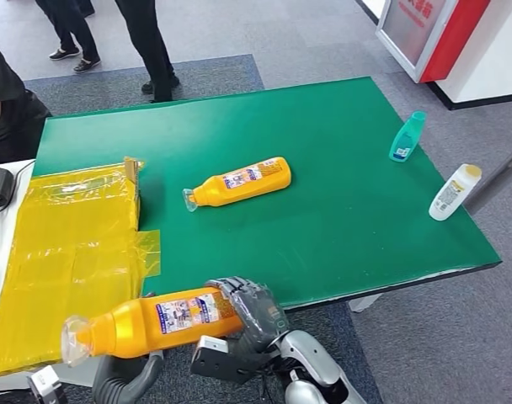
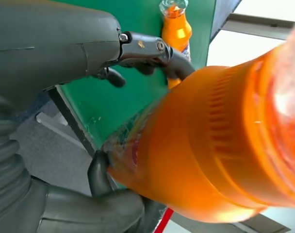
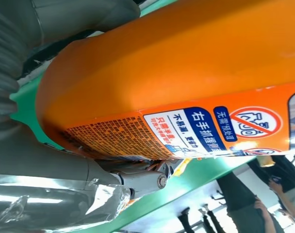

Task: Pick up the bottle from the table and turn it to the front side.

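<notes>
- The right hand (image 1: 253,316) grips the base end of an orange plastic bottle with a clear cap (image 1: 152,324), held lying flat at 6 o'clock, off the near edge of the green table (image 1: 343,210).
- The left hand (image 2: 102,184) also has its fingers around this bottle, toward the cap end.
- A second orange bottle (image 1: 241,183) lies at the table's centre.
- A teal bottle (image 1: 408,136) and a white bottle (image 1: 454,192) stand at 3 o'clock.

Orange bottle (image 1: 158,320): glossy smooth plastic, clear plastic cap, printed paper-like label w/ slight sheen. Second orange bottle (image 1: 241,183) on table: same glossy plastic, same label type. Green table (image 1: 343,219) top: matt, smooth, looks like felt or board; can't tell which. Yellow sheet (image 1: 62,252): thin shiny plastic film, wrinkled, semi-transparent. Right hand (image 1: 253,316): dark matt plastic fingers, silver metallic-look forearm shell. Left hand (image 2: 113,194): grey matt, ribbed rubber-like cover. Teal bottle (image 1: 408,136): translucent plastic. White bottle (image 1: 454,192): satin plastic. Floor (image 1: 444,337): grey rough carpet.
</notes>
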### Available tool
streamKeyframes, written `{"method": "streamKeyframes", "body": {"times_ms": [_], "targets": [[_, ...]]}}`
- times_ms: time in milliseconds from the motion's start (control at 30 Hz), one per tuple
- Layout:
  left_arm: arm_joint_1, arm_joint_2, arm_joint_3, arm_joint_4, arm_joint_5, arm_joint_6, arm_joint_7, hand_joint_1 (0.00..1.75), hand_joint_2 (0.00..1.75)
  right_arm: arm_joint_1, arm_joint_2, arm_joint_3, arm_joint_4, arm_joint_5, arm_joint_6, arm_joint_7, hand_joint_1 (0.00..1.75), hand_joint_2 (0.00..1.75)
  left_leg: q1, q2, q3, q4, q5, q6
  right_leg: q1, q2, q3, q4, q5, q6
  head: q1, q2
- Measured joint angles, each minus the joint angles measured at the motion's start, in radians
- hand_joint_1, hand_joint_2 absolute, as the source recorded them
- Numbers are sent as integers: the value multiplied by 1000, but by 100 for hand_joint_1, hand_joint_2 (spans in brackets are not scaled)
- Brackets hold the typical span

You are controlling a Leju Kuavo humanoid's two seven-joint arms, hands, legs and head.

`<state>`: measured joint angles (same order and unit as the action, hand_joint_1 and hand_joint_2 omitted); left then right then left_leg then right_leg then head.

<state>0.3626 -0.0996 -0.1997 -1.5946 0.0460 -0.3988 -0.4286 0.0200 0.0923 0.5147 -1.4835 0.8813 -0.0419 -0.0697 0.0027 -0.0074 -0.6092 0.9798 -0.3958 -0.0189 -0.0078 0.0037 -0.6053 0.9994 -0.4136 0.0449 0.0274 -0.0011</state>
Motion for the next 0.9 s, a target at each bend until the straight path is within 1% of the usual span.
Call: {"method": "streamKeyframes", "body": {"times_ms": [100, 233, 400, 567, 667, 700, 733, 767, 800, 833, 867, 900], "targets": [[0, -2, 0, -2, -10, 1, -4, 31, 175, 0, 0, 7, -9, 1, 2, 0, 175, 175, 0, 0, 0, 0, 0, 0, 0, 0, 0, 0, 0, 0, 0, 0], [-1, -6, 2, -2, -21, -2, -22, 15, 175, 1, -1, 19, -12, 1, 7, 0, 175, 175, 0, 0, 0, 0, 0, 0, 0, 0, 0, 0, 0, 0, 0, 0], [-4, -12, 4, -2, -28, -12, -43, 14, 175, 3, -5, 30, -5, -2, 12, 1, 175, 175, 0, 0, 0, 0, 0, 0, 0, 0, 0, 0, 0, 0, 0, 0], [-8, -12, 4, -2, -35, -16, -50, 0, 175, 4, -10, 37, 3, -4, 15, 3, 175, 175, 0, 0, 0, 0, 0, 0, 0, 0, 0, 0, 0, 0, 0, 0], [-9, -13, 4, -2, -37, -17, -56, 1, 175, 4, -11, 39, 7, -7, 17, 5, 175, 175, 0, 0, 0, 0, 0, 0, 0, 0, 0, 0, 0, 0, 0, 0], [-10, -13, 4, -2, -40, -16, -58, 5, 175, 4, -12, 39, 10, -8, 17, 6, 175, 175, 0, 0, 0, 0, 0, 0, 0, 0, 0, 0, 0, 0, 0, 0], [-11, -13, 4, -2, -43, -16, -60, 14, 175, 4, -12, 40, 13, -8, 18, 6, 175, 175, 0, 0, 0, 0, 0, 0, 0, 0, 0, 0, 0, 0, 0, 0], [-11, -13, 4, -2, -46, -15, -62, 38, 175, 3, -13, 42, 16, -9, 18, 7, 175, 175, 0, 0, 0, 0, 0, 0, 0, 0, 0, 0, 0, 0, 0, 0], [-12, -12, 4, -2, -51, -13, -64, 75, 175, 3, -14, 43, 19, -9, 18, 7, 175, 175, 0, 0, 0, 0, 0, 0, 0, 0, 0, 0, 0, 0, 0, 0], [-12, -12, 4, -2, -55, -11, -67, 108, 175, 3, -14, 45, 22, -10, 18, 7, 175, 175, 0, 0, 0, 0, 0, 0, 0, 0, 0, 0, 0, 0, 0, 0], [-12, -12, 4, -2, -61, -7, -69, 137, 175, 3, -15, 46, 24, -11, 18, 7, 175, 175, 0, 0, 0, 0, 0, 0, 0, 0, 0, 0, 0, 0, 0, 0], [-12, -12, 4, -2, -68, -3, -72, 150, 175, 3, -15, 46, 26, -13, 18, 8, 175, 175, 0, 0, 0, 0, 0, 0, 0, 0, 0, 0, 0, 0, 0, 0]]}}
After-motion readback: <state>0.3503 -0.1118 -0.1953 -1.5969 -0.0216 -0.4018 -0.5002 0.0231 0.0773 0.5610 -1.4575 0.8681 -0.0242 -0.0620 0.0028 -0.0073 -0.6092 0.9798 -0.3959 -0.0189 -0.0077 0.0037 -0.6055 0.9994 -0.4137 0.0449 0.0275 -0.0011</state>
